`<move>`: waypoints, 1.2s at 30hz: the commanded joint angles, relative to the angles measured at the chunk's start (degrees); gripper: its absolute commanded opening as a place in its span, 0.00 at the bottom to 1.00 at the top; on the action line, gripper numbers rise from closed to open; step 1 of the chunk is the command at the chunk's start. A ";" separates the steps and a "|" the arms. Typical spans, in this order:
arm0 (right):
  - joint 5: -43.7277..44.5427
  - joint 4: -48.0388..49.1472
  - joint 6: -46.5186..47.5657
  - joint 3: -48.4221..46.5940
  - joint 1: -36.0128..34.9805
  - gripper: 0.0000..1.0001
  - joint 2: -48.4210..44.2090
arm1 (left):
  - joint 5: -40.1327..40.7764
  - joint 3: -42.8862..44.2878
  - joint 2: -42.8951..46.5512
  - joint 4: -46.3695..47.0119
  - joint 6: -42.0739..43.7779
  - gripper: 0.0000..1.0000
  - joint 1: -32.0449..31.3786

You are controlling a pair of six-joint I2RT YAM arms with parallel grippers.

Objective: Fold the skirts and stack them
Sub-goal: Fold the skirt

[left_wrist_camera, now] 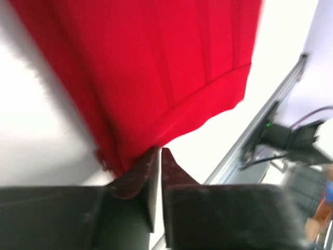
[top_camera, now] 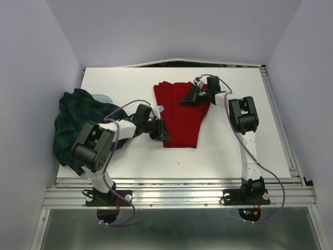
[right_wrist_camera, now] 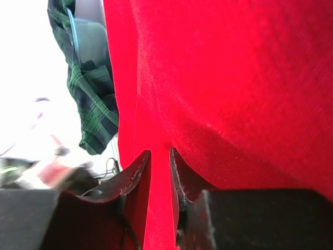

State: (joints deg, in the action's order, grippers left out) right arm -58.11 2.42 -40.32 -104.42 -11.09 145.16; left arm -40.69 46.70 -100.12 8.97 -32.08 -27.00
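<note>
Left jaws: nearly together with just a thin slit. The left gripper [left_wrist_camera: 158,151] has its tips right at the near left corner of the red skirt [top_camera: 179,122], and we honestly can't tell if it's pinching it.
Right jaws: the right gripper [right_wrist_camera: 160,153] is slightly open over the red skirt, toward its far end.
Red skirt: lying mid-table on the white table [top_camera: 234,140].
Plaid skirt [top_camera: 73,122]: bunched at the table's left edge, well apart from both grippers.
Containers: we only see a teal-rimmed thing [top_camera: 102,97] peeking out from the plaid skirt, and can't tell what it is.
</note>
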 commanded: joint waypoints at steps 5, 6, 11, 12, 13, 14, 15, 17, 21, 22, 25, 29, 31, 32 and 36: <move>-0.26 -2.23 6.64 2.64 -1.65 0.44 -10.06 | 19.66 12.10 22.38 -4.93 30.98 0.76 -4.19; 0.18 -4.50 8.74 2.73 -2.17 0.48 -11.90 | 21.86 12.28 24.16 -3.10 35.20 0.88 -4.54; 4.40 -13.49 19.02 5.01 -2.18 0.64 -24.03 | 28.64 11.05 33.66 2.89 56.32 0.99 -4.64; 5.80 -18.19 20.79 5.37 -2.70 0.64 -25.53 | 29.78 10.87 34.37 4.20 56.59 0.99 -4.72; 6.16 -20.50 23.50 5.89 -2.71 0.63 -26.94 | 30.75 10.96 34.81 3.78 56.51 0.99 -4.72; 6.16 -22.52 24.75 6.77 -3.23 0.62 -29.47 | 29.97 12.53 34.81 2.21 58.25 0.99 -4.72; 5.90 -26.89 29.28 8.86 -4.10 0.61 -30.72 | 28.57 13.85 34.46 -2.77 59.83 0.99 -4.72; 8.43 -34.88 38.23 12.03 -6.29 0.59 -34.66 | 25.84 16.75 32.88 -8.76 61.51 0.99 -4.81; 22.18 -36.44 54.23 21.34 -9.12 0.57 -46.15 | 27.42 15.01 34.19 -8.36 54.43 0.98 -4.38; 24.94 -33.99 57.42 27.19 -9.64 0.57 -48.63 | 25.15 14.39 34.98 -8.62 52.92 0.97 -3.42; 32.87 -30.46 70.43 37.86 -9.65 0.56 -57.87 | 20.93 15.70 34.38 -13.00 47.47 0.96 -2.70; 33.50 -27.73 82.48 47.63 -10.17 0.54 -67.71 | 15.47 16.15 34.02 -16.18 43.51 0.95 -2.61; 32.19 -30.09 85.65 48.52 -11.40 0.51 -70.79 | 14.59 15.71 33.93 -16.88 42.01 0.95 -2.61; 32.18 -32.19 86.10 48.61 -12.80 0.50 -71.24 | 15.02 15.53 33.93 -17.23 41.75 0.94 -2.61; 33.84 -32.30 86.89 51.67 -15.88 0.47 -72.83 | 16.78 15.00 33.41 -17.59 40.17 0.94 -2.27</move>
State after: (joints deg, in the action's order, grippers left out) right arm -26.55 -30.83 40.12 -55.24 -24.14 74.04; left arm -22.92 61.10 -67.31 -8.43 11.27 -29.56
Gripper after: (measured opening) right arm 0.472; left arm 0.942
